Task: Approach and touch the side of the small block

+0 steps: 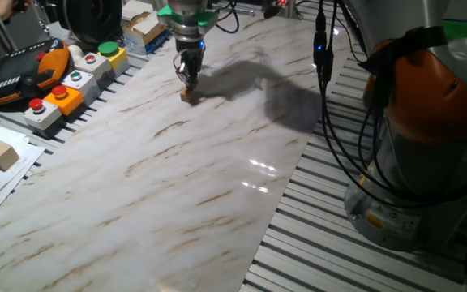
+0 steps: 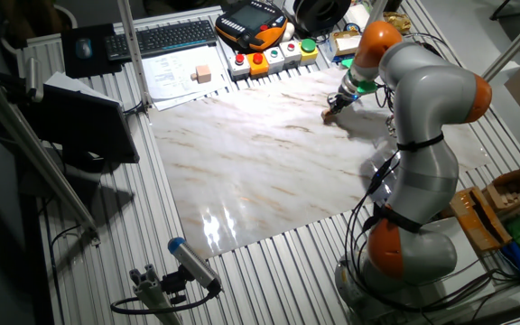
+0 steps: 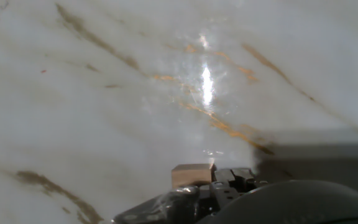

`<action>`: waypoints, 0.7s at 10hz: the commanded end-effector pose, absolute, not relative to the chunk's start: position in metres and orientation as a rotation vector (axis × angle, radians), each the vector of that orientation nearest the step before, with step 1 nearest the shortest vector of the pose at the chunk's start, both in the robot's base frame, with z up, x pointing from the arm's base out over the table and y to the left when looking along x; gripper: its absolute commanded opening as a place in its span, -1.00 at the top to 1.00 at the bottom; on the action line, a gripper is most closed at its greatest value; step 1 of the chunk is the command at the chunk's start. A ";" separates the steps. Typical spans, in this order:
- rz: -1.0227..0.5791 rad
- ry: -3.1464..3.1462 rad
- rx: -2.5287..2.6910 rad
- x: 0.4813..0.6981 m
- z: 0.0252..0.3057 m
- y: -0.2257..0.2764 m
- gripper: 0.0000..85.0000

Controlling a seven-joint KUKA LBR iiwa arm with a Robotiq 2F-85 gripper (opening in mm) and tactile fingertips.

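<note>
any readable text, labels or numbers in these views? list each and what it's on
None can be read.
Printed sheets under the pale block: print too small.
Keyboard: keys too small.
Orange handheld controller: markings blurred.
Push-button boxes: no legible labels.
Small block: plain.

Tan-brown small block [image 1: 188, 95] just below black gripper [image 1: 189, 78]. White marble-pattern board [image 1: 177, 162] beneath, streaked brown-orange. Green ring [image 1: 186, 14] above gripper. Pale wooden block [image 1: 2, 155] well off to the side.
</note>
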State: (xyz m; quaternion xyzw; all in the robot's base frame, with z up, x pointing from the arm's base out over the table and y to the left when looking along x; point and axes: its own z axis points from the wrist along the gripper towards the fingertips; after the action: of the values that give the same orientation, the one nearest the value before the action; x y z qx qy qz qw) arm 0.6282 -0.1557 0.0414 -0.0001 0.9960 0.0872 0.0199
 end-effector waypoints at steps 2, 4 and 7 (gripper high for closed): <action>0.280 3.095 0.058 0.628 0.042 -0.154 0.98; 0.315 3.103 0.112 0.629 0.043 -0.150 0.98; 0.116 3.107 -0.054 0.627 0.053 -0.153 0.98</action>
State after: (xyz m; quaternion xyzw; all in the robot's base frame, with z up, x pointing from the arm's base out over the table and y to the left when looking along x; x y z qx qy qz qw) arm 0.6267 -0.1542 0.0541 -0.0017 0.9980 0.0605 0.0169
